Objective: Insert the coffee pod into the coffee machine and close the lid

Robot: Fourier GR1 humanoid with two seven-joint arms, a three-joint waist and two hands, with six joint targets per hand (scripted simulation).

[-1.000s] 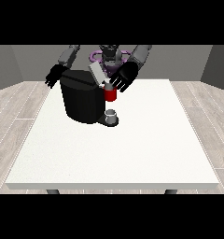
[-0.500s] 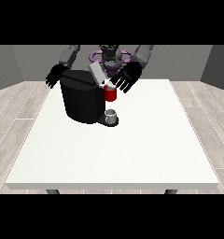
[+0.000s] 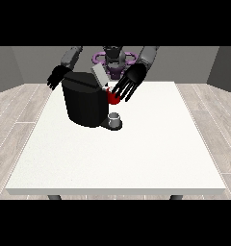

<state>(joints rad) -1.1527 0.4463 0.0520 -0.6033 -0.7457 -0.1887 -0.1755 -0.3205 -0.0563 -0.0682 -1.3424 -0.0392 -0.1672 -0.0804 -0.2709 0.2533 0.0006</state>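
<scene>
Fingers of my hand at view's right (image 3: 130, 81) hanging straight, relaxed, over red thing at coffee machine (image 3: 85, 98); my hand at view's left (image 3: 57, 77) hovering behind, fingers spread.

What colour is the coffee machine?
Black; the coffee machine shows best in the front view.

White square table (image 3: 136, 158) on dark legs (image 3: 53, 197), standing on a pale plank floor (image 3: 21, 110); grey walls (image 3: 223, 65) behind, apparently meeting at a corner.
</scene>
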